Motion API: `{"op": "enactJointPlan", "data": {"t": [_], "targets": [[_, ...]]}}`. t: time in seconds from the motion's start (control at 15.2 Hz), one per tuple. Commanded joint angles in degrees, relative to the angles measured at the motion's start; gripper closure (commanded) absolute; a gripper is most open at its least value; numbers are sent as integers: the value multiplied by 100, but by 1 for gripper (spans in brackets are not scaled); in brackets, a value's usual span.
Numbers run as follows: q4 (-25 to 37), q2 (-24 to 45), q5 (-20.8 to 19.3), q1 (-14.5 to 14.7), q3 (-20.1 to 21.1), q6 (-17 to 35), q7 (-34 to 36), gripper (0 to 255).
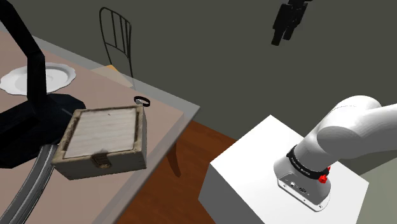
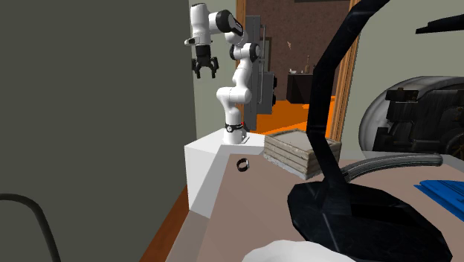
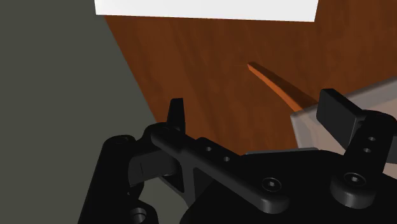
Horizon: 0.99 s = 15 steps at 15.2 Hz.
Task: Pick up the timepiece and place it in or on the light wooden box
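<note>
I see the watch [image 1: 142, 100], a small dark looped band, on the table [image 1: 164, 116] just beside the wooden box [image 1: 105, 137]; my gripper [image 2: 207, 74] hangs high, 2 fingers apart, holding nothing.

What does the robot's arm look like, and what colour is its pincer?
The arm is made of smooth, rounded white pieces with dark joints. Near its base there is a black band with a small red spot. The pincer is all black, with two fingers and little round screws.
</note>
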Motion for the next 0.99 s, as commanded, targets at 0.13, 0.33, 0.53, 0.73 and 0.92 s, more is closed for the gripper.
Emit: {"op": "enactJointPlan", "data": {"t": [0.13, 0.33, 0.53, 0.73, 0.92], "targets": [[-67, 222, 131, 81, 105, 299, 71, 0], [-117, 594, 314, 204, 264, 742, 166, 0], [-105, 1008, 481, 323, 424, 1172, 249, 0], [-32, 1459, 627, 440, 582, 1583, 323, 0], [102, 1941, 750, 549, 740, 1969, 392, 0]]}}
